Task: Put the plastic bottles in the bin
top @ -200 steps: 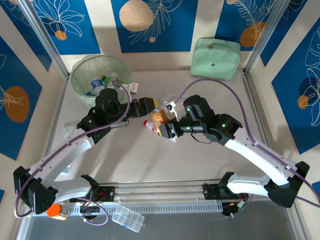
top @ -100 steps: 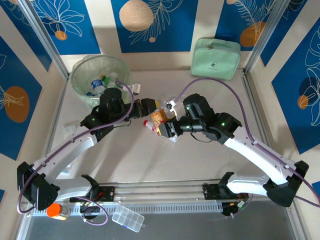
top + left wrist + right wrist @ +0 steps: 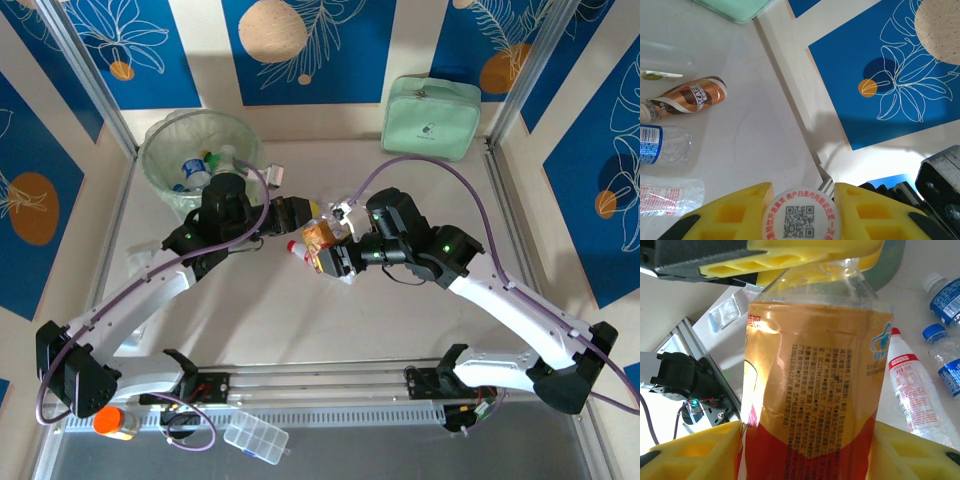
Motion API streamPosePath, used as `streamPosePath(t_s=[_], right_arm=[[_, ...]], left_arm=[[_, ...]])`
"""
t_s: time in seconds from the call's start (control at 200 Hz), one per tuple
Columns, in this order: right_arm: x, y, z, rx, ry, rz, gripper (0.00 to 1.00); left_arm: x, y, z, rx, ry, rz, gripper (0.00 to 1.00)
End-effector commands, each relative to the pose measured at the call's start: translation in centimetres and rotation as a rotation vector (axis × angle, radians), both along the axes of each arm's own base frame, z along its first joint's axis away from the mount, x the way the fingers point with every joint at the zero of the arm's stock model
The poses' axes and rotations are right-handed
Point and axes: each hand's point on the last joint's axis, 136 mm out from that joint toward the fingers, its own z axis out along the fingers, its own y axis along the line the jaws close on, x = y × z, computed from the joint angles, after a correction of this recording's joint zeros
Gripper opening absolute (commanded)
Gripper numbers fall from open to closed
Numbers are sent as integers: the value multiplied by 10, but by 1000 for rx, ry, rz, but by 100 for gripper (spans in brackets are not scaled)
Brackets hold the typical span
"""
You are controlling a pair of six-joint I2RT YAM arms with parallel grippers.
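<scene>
The orange-labelled bottle [image 3: 815, 375] is being held by both claws at once, above the table [image 3: 300, 320]. Its white cap [image 3: 802, 217], printed with a square code, is being pinched between the yellow fingers [image 3: 740, 212] of the left claw [image 3: 803, 192], whose jaws are being kept nearly closed around it. The right claw [image 3: 807, 452] is being clamped on the bottle's labelled body, with a yellow pad being pressed against each side. The two claws are being kept tip toward tip, just apart, with the bottle spanning the gap between them.

The bin [image 3: 150, 135] is being left behind the left claw, past its wrist, and several bottles [image 3: 192, 172] are being kept inside it. Just beside the right claw, a white red-capped bottle [image 3: 907, 385] is lying on the table, with blue-labelled bottles [image 3: 947, 297] lying beyond it. Ahead of the left claw, a brown-labelled bottle [image 3: 687, 97], a clear blue-labelled bottle [image 3: 662, 145] and a crushed clear bottle [image 3: 665, 192] are lying near one another.
</scene>
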Motion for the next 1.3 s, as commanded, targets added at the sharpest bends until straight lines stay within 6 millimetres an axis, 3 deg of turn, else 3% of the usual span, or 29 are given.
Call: streamPosePath(t_s=[0.0,0.695,0.875,1.0,1.295], right_arm=[[-4,3,18,55,-33,32,55],[0,-4,1,16,2,0,73],[5,-11,-1,-6,-10,-39,85],[6,-18,4,-8,-27,-62,99],[0,-32,10,-21,-44,-80,99]], left_arm=[[-1,-4,2,7,-15,-20,16],[0,-2,19,-21,-40,-4,1],[4,0,21,-20,-40,6,1],[10,9,25,-18,-48,46,2],[33,40,56,79,-137,146,2]])
